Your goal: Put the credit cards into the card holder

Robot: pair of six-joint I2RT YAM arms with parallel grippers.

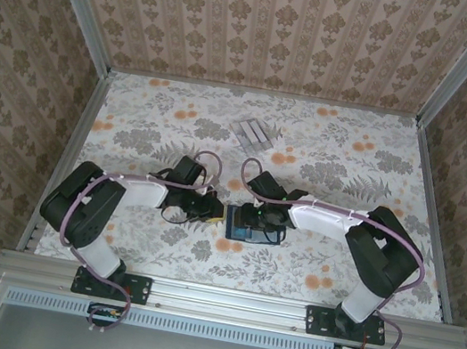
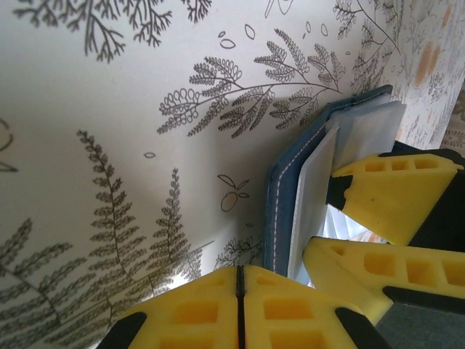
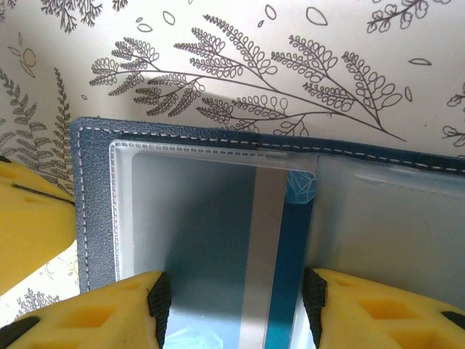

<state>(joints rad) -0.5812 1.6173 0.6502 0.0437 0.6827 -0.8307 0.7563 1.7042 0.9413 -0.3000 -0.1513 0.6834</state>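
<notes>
The dark navy card holder (image 1: 248, 231) lies open on the table between the two arms. In the right wrist view its stitched cover (image 3: 94, 203) frames a clear sleeve. A blue credit card (image 3: 240, 233) with a silver stripe lies partly inside that sleeve. My right gripper (image 3: 236, 294) is part open over this card, a pad at each long edge. My left gripper (image 2: 238, 291) is shut with nothing between its fingers, just left of the holder's left edge. The right gripper's yellow fingers (image 2: 396, 190) show beyond the holder's pale sleeves. From above, my left gripper (image 1: 218, 212) and right gripper (image 1: 262, 225) almost meet.
A pale grey slotted rack (image 1: 252, 133) stands at the back middle of the floral table (image 1: 352, 168). Patterned walls and metal rails close in the table on three sides.
</notes>
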